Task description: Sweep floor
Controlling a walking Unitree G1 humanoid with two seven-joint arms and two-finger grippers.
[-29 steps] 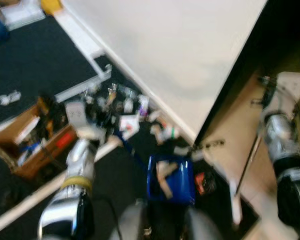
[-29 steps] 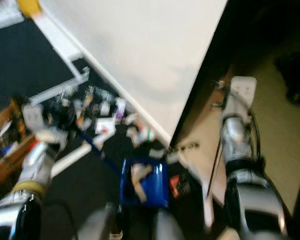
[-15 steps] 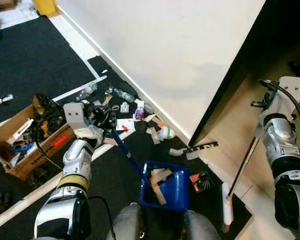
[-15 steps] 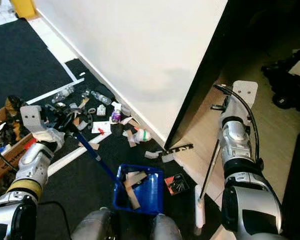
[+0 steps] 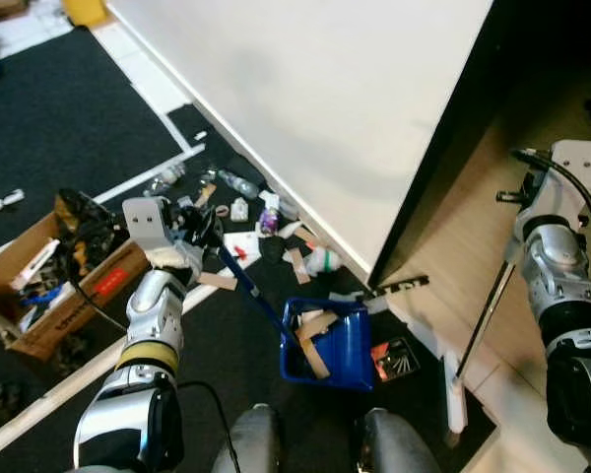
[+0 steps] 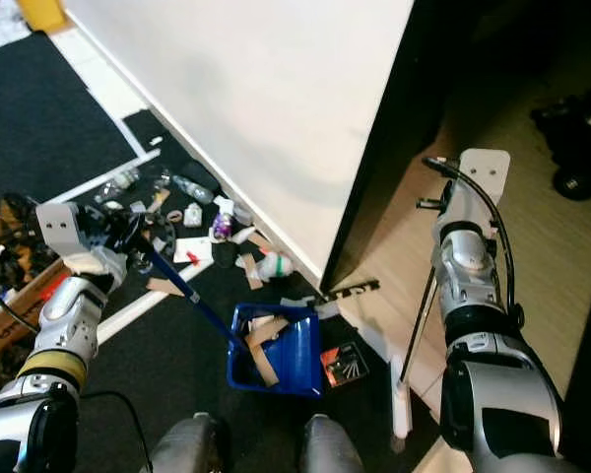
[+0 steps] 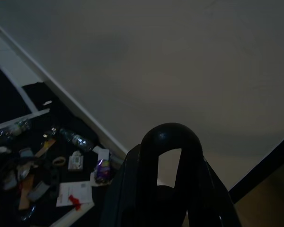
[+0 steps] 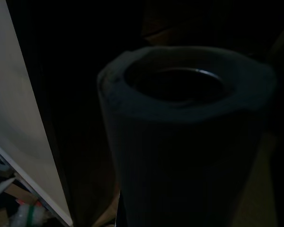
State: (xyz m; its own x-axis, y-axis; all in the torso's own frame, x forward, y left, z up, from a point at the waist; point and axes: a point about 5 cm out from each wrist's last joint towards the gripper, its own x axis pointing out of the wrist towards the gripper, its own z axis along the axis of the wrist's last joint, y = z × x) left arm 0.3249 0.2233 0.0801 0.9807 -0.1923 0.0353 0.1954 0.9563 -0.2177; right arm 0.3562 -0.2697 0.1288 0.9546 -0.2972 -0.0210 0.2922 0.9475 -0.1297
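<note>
Collecting step, by my judgement: the left gripper (image 5: 202,229) holds the dustpan's (image 5: 333,345) blue handle; the pan sits near centre, part-filled. The right gripper (image 5: 520,258) holds the broom (image 5: 456,394). Next, sweep the litter (image 5: 266,222) by the wall (image 5: 325,108) into it.

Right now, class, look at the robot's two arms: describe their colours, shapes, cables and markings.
Both arms are shiny silver cylinders with black joint sections. The left arm wears a yellow band near the elbow, and a thin black cable trails beside it. The right arm has a black cable looping over a pale flat plate at its wrist. The left arm has a similar plate.
</note>
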